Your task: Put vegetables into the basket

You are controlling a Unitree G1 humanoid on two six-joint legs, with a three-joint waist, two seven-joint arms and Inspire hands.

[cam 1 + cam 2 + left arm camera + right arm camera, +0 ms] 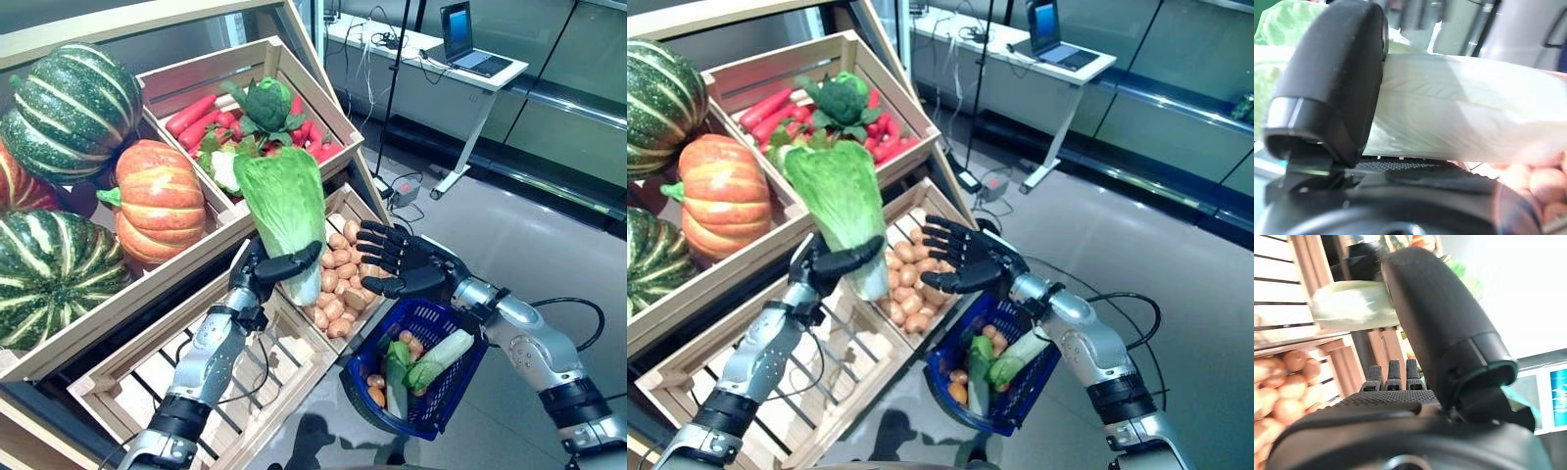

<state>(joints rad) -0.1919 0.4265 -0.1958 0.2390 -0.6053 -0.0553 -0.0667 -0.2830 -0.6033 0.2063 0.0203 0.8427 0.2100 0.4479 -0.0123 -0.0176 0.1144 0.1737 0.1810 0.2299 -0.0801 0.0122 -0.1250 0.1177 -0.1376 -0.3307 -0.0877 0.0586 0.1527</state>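
The left hand (pixel 266 270) is clamped on the pale stalk end of a lettuce (pixel 285 208), held upright above the crate of potatoes (pixel 343 262). The right hand (pixel 402 262) is beside it with fingers spread, holding nothing. A blue basket (pixel 436 378) stands below that hand; it already contains several vegetables (pixel 416 367). Pumpkins (pixel 157 199) occupy the upper left crate.
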